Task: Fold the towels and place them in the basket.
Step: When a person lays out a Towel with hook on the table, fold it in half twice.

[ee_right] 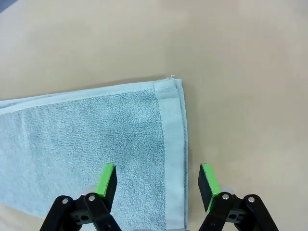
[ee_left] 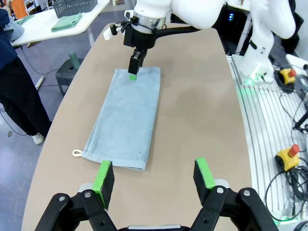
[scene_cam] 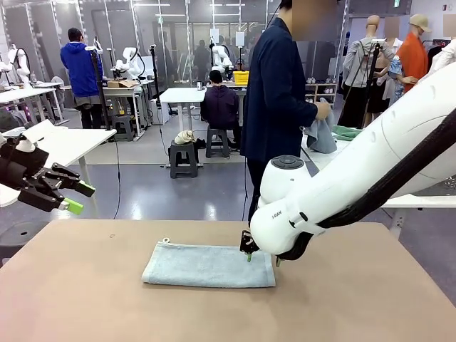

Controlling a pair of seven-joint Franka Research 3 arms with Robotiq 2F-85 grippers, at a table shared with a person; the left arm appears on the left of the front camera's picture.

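A pale blue-grey towel [scene_cam: 208, 264] lies folded in a long strip on the tan table [scene_cam: 85, 285], its small corner loop at the left end. My right gripper [scene_cam: 261, 258] hangs open just above the towel's right end; in the right wrist view the towel [ee_right: 86, 139] edge runs between the green pads [ee_right: 107, 180]. My left gripper [scene_cam: 75, 197] is open, raised beyond the table's left edge. In the left wrist view it [ee_left: 155, 175] looks down on the towel [ee_left: 129, 115] and the right gripper [ee_left: 134, 65]. The basket is on the side table.
A person in a dark jacket [scene_cam: 276, 100] stands beyond the table's far edge, holding a blue-grey cloth [scene_cam: 322, 135]. A side table [ee_left: 53, 24] carries a green cloth [ee_left: 67, 21] and a mesh basket [ee_left: 72, 6]. Bare tabletop surrounds the towel.
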